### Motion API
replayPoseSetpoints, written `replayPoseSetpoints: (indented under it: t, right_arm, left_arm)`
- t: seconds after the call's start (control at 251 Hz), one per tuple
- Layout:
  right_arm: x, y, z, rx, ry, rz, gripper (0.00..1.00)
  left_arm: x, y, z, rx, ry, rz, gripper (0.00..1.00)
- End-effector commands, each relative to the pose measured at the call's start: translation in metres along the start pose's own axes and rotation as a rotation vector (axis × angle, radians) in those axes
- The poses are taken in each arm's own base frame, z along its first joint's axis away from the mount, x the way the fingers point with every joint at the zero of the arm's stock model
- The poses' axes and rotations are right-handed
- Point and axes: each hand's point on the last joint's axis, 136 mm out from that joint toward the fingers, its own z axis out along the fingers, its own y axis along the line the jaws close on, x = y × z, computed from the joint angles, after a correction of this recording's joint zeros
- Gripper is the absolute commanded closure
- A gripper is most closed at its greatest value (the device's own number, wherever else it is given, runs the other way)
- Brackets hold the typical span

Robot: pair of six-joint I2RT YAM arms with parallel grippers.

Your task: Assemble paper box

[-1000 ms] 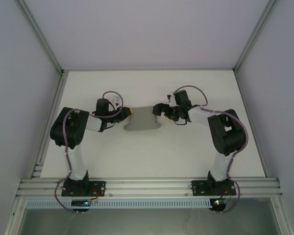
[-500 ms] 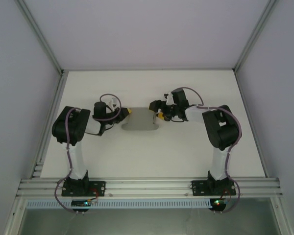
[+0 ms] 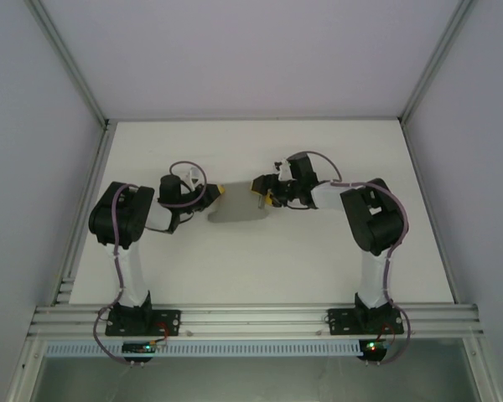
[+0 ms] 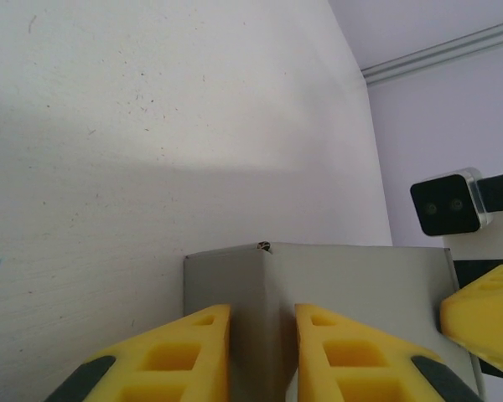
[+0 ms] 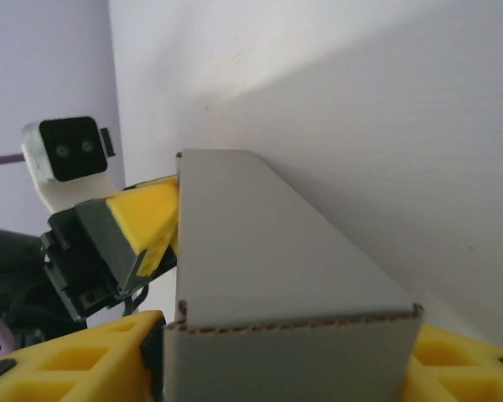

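The left gripper (image 3: 219, 192) is at the paper box's (image 3: 240, 211) left end. In the left wrist view its yellow fingers (image 4: 180, 356) sit close together on either side of a folded corner, pinching it. The box is grey and folded up into a low block. It lies between the two grippers, with the white table (image 3: 318, 260) beneath it. At the box's right end is the right gripper (image 3: 261, 191), its fingers (image 5: 75, 364) spread to the box's width and pressed against both sides of it.

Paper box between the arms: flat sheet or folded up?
Folded up: the paper box shows a top face creased down into a side wall.
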Motion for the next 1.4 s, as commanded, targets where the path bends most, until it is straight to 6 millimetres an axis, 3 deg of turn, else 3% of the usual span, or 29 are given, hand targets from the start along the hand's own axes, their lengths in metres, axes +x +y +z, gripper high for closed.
replayPoseSetpoints:
  t: [0.0,0.172,0.283,0.323,0.423,0.439,0.455,0.551,0.647,0.762,0.878,1.245,1.321,1.397]
  right_arm:
    - [-0.010,0.033,0.001,-0.111,0.006,-0.035,0.42]
    - [-0.011,0.040,-0.007,-0.092,-0.006,-0.040,0.62]
    - [-0.009,0.037,-0.018,-0.033,-0.003,-0.035,0.63]
    - [-0.009,0.038,-0.026,-0.013,-0.009,-0.037,0.63]
    - [-0.008,0.035,-0.051,0.058,-0.017,-0.009,0.62]
    - [-0.007,0.035,-0.056,0.070,-0.015,0.006,0.62]
    - [-0.005,0.033,-0.060,0.083,-0.009,0.021,0.62]
    - [0.000,0.026,-0.088,0.132,-0.006,0.115,0.63]
    - [0.002,0.023,-0.118,0.152,0.003,0.269,0.65]
    - [0.004,0.032,-0.142,0.085,0.043,0.444,0.69]
    - [0.006,0.043,-0.152,0.031,0.078,0.576,0.70]
    - [0.008,0.073,-0.162,-0.035,0.140,0.653,0.70]
    - [0.011,0.074,-0.162,-0.027,0.143,0.646,0.69]
    - [0.015,0.073,-0.163,-0.021,0.157,0.651,0.69]
  left_arm:
    - [0.024,0.030,0.000,-0.087,0.070,-0.080,0.76]
    - [0.007,-0.001,0.003,-0.028,0.046,0.013,0.70]
    - [-0.013,-0.041,-0.001,0.012,0.021,0.150,0.62]
    - [-0.020,-0.058,-0.003,0.018,0.014,0.221,0.53]
    - [-0.030,-0.102,-0.011,-0.005,0.000,0.468,0.13]
    - [-0.030,-0.112,-0.012,-0.006,0.002,0.520,0.04]
    - [-0.028,-0.119,-0.013,-0.009,0.006,0.570,0.00]
    - [-0.005,-0.168,-0.020,-0.017,0.057,0.945,0.00]
    - [0.046,-0.196,-0.025,0.051,0.175,1.326,0.00]
    - [0.104,-0.200,-0.036,0.164,0.348,1.636,0.00]
    - [0.117,-0.195,-0.028,0.123,0.380,1.797,0.00]
    - [0.091,-0.169,0.001,-0.118,0.389,1.891,0.00]
    - [0.074,-0.178,0.006,-0.182,0.286,1.872,0.03]
    - [0.065,-0.190,0.007,-0.186,0.190,1.870,0.14]
